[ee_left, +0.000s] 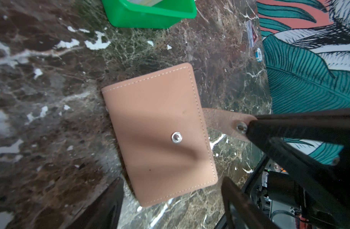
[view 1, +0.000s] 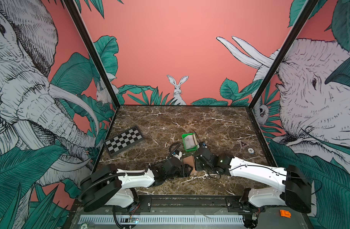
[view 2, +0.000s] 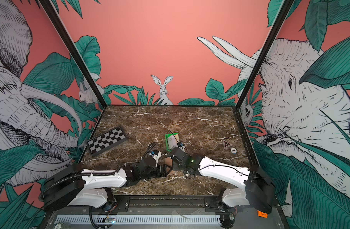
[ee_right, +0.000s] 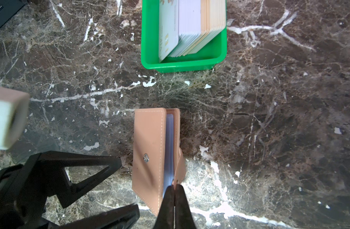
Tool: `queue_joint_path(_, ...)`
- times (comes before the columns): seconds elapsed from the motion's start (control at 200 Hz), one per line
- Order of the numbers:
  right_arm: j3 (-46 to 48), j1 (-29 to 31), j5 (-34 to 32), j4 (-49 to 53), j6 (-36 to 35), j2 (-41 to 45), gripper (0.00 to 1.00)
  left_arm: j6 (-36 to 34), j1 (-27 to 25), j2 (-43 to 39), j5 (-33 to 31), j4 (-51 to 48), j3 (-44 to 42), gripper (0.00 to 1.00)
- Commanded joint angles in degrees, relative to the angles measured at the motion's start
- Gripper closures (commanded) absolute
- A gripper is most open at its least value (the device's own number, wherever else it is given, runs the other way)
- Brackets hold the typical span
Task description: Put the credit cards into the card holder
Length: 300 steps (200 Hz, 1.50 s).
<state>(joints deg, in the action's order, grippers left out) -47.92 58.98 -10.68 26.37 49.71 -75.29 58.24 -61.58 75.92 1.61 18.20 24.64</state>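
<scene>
Evidently little is done: the tan card holder (ee_left: pixel 158 134) lies on the bench (ee_right: pixel 269 119) with its cover nearly shut, its unsnapped strap (ee_left: pixel 219 121) pinched by the closed right jaws, while the left jaws stand wide and empty at its edge. All the credit cards (ee_right: pixel 190 27) in view stand stacked in the green tray (ee_right: pixel 182 63) beyond it, so spreading the holder and every insertion seem left.
</scene>
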Motion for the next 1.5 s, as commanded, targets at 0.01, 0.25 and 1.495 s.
queue_joint_path(0.01,-1.28,0.86,-1.45,0.82,-0.91,1.35,1.00,-1.09,0.50,-1.32,1.70,0.45,1.36,0.16)
queue_joint_path(0.25,-2.29,2.01,-2.56,0.89,-1.71,2.29,1.00,-1.38,0.50,-0.07,2.87,0.35,2.82,0.13)
queue_joint_path(1.495,-1.04,3.21,-6.73,5.16,-2.25,1.37,1.00,-4.61,7.96,-4.78,2.34,-13.47,3.59,0.54)
